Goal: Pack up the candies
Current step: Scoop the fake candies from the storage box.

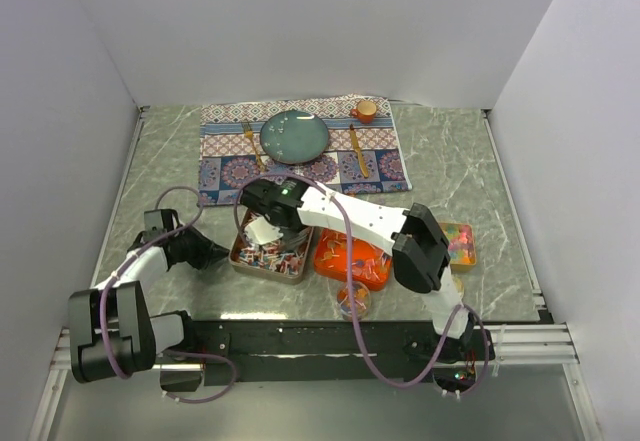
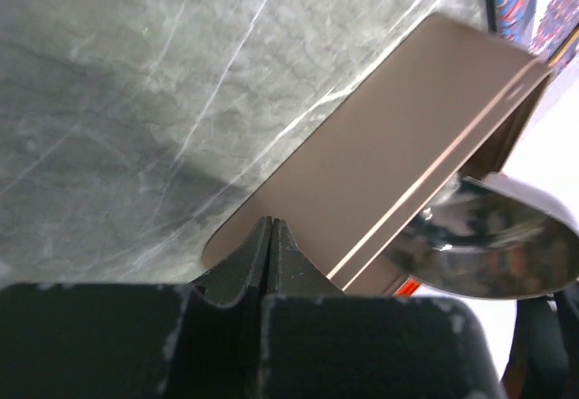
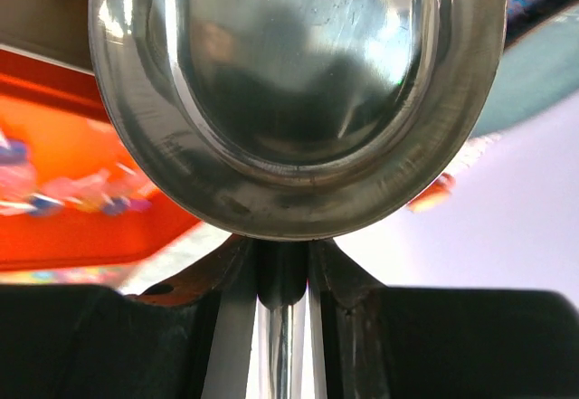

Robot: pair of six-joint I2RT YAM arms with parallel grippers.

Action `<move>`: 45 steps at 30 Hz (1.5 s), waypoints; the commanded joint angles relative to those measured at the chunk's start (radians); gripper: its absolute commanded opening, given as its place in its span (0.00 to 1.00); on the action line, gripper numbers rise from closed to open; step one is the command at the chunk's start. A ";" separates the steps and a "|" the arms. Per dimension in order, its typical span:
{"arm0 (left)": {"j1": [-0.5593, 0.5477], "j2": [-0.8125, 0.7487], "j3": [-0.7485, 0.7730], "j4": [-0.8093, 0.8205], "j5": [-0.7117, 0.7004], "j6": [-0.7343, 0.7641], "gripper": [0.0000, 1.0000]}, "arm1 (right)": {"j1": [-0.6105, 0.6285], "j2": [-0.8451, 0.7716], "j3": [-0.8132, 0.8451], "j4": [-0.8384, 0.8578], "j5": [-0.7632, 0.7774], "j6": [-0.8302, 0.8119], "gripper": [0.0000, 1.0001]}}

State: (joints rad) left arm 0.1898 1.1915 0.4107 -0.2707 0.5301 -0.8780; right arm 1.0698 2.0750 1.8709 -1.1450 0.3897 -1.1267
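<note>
Marble desk [image 1: 450, 181] between white walls, both arms at the trays.
Right tool [image 3: 282, 277] is clenched on the scoop [image 3: 298, 82] handle, arm stretched leftward over the metal tray [image 2: 389, 164]; left tool [image 2: 271, 232] is pinched shut, low beside that tray's wall. Candies [image 1: 278, 258] lie in the metal tray, more in the orange tray [image 1: 322, 261].

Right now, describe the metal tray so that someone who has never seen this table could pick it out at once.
On the near side of the patterned placemat a row of trays crosses the marble table. The metal tray is the leftmost, beside the orange tray. Unlike it, this one is tan metal and holds red-white-blue candies, with the silver scoop over it.
</note>
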 commanded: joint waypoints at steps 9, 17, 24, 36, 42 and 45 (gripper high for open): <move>-0.007 0.013 0.008 0.059 0.034 -0.018 0.01 | -0.018 0.053 0.057 -0.087 -0.400 0.212 0.00; -0.009 0.030 0.025 0.044 0.021 -0.006 0.01 | -0.067 0.059 0.028 -0.010 -0.550 0.309 0.00; -0.006 0.051 0.080 0.019 0.034 0.046 0.01 | -0.247 -0.030 -0.046 0.038 -0.891 0.309 0.00; -0.001 0.189 0.253 -0.048 0.137 0.197 0.15 | -0.304 -0.360 -0.464 0.352 -0.979 0.202 0.00; -0.001 0.264 0.293 -0.048 0.228 0.251 0.18 | -0.320 -0.456 -0.604 0.479 -1.005 0.246 0.00; -0.001 0.281 0.316 -0.029 0.266 0.260 0.19 | -0.347 -0.512 -0.651 0.525 -1.012 0.257 0.00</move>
State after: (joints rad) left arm 0.1864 1.4586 0.6739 -0.3134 0.7067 -0.6697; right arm 0.7540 1.6642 1.2556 -0.7422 -0.5724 -0.8944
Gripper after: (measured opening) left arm 0.178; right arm 0.304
